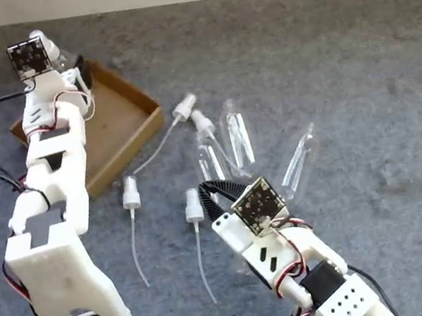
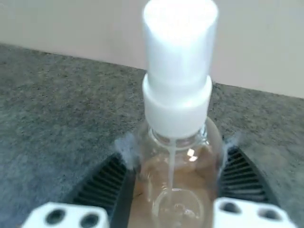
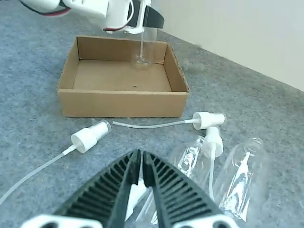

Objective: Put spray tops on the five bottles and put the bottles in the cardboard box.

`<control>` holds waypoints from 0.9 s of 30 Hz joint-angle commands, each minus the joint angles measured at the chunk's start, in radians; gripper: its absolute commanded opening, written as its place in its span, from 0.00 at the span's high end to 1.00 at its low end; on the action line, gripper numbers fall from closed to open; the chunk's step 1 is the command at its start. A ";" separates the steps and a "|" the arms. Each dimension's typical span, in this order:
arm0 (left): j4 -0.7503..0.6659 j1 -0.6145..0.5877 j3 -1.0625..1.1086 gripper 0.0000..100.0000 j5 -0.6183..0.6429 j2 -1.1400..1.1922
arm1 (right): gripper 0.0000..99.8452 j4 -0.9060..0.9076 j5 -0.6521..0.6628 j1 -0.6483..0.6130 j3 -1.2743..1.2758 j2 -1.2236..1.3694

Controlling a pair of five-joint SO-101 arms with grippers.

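Left hand (image 2: 175, 156) clenched on capped bottle (image 2: 173, 190), held over cardboard box (image 1: 127, 119), upper left of high view; no bottle resting inside yet. Right hand (image 3: 141, 159) clamped shut, holding nothing. Other bottles (image 1: 238, 133) and loose spray tops (image 1: 130, 194) on bench, mid-frame: most work left.

I lose the base of the bottle (image 2: 175, 190) at the left wrist view's edge. The left arm (image 1: 54, 164) covers part of the cardboard box (image 1: 120, 120); my right jaws partly mask a lying bottle (image 3: 190, 156).
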 commanded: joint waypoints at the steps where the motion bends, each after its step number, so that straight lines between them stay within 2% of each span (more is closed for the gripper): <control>1: -0.028 0.005 -0.093 0.88 0.015 0.016 | 0.99 -0.025 0.011 0.012 0.156 -0.008; 12: -0.021 0.033 -0.219 0.88 0.015 0.111 | 0.99 -0.025 0.011 0.012 0.156 -0.008; 18: -0.021 0.056 -0.208 0.88 -0.072 0.124 | 0.99 -0.025 0.011 0.012 0.156 -0.008; 27: 0.040 0.059 -0.213 0.88 -0.074 0.125 | 0.99 -0.025 0.011 0.012 0.156 -0.008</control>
